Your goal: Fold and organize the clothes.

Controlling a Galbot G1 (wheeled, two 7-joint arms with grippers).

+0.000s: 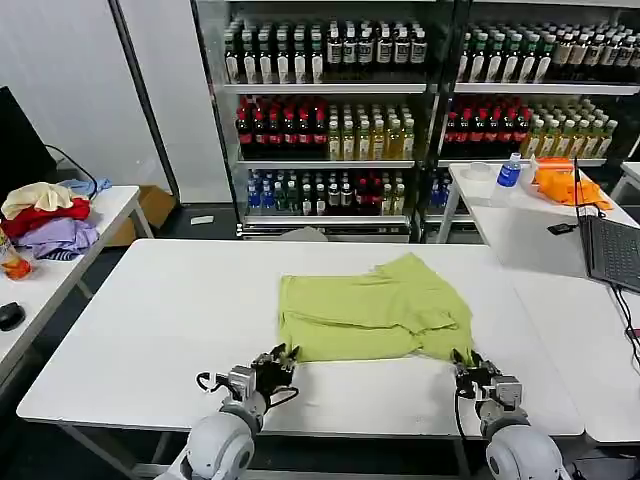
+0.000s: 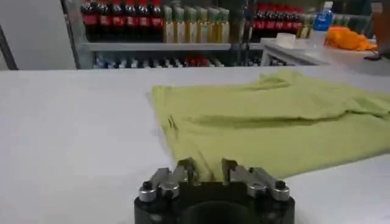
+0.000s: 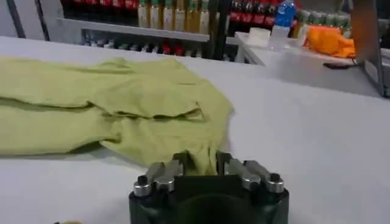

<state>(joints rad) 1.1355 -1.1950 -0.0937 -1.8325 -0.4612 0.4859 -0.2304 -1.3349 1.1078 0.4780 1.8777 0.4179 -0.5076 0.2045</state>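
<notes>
The clothes, one lime yellow-green T-shirt (image 1: 375,312), lie folded into a rough rectangle in the middle of the white table (image 1: 150,330), with a sleeve bunched at the far right corner. My left gripper (image 1: 279,358) sits low at the shirt's near left corner, open. From the left wrist, the gripper (image 2: 207,171) has the shirt (image 2: 268,122) edge just ahead of its fingertips. My right gripper (image 1: 464,362) is at the near right corner, open. From the right wrist, the gripper (image 3: 203,163) has the shirt (image 3: 122,103) fabric showing in the gap between its fingers.
A side table on the left holds a red, cream and lavender clothes pile (image 1: 45,218) and a black mouse (image 1: 10,315). The right table carries a laptop (image 1: 610,250), an orange cloth (image 1: 565,184) and a blue bottle (image 1: 509,170). Drink shelves (image 1: 330,120) stand behind.
</notes>
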